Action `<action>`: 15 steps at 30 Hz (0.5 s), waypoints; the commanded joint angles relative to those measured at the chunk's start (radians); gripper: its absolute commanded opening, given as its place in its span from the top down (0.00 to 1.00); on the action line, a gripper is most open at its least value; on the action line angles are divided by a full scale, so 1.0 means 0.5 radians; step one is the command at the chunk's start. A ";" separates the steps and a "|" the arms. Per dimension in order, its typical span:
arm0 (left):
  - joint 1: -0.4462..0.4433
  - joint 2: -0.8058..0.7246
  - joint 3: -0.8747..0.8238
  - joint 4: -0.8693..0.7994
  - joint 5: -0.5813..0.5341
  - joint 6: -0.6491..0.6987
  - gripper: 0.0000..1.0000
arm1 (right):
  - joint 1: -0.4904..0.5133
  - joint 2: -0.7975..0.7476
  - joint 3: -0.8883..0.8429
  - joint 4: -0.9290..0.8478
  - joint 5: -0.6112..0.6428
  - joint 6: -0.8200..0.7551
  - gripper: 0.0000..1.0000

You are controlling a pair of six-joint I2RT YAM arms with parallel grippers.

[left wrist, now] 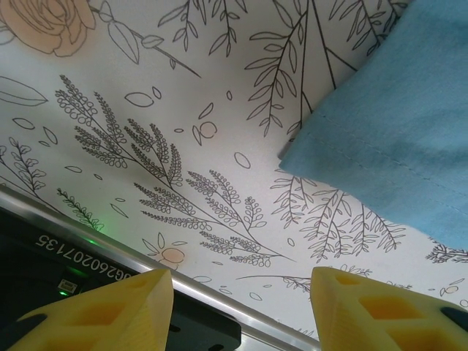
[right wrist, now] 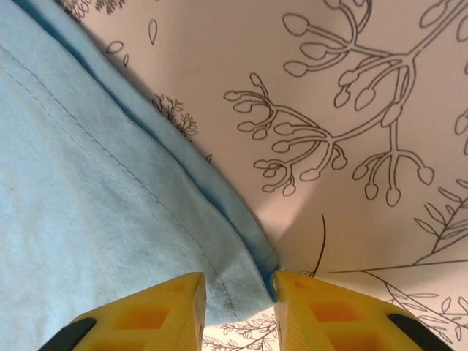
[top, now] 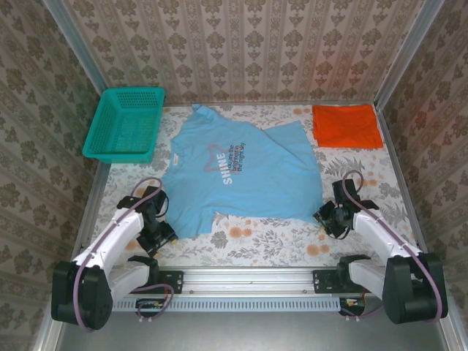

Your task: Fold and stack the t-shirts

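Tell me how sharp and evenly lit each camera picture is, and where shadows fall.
Top external: even light, sharp enough to read SHINE on the light blue t-shirt, only faint shadows. Left wrist: tablecloth drawings crisp, the yellow fingers slightly soft. Right wrist: hem stitching sharp, a soft shadow across the tablecloth beside it.

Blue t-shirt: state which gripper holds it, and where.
Right gripper straddles the blue t-shirt's hem corner; a firm pinch cannot be told. Left gripper is open, holding nothing.
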 commanded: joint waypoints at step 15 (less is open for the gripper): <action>-0.111 0.134 0.057 0.034 -0.054 -0.015 0.52 | -0.022 0.031 0.006 -0.098 0.111 -0.095 1.00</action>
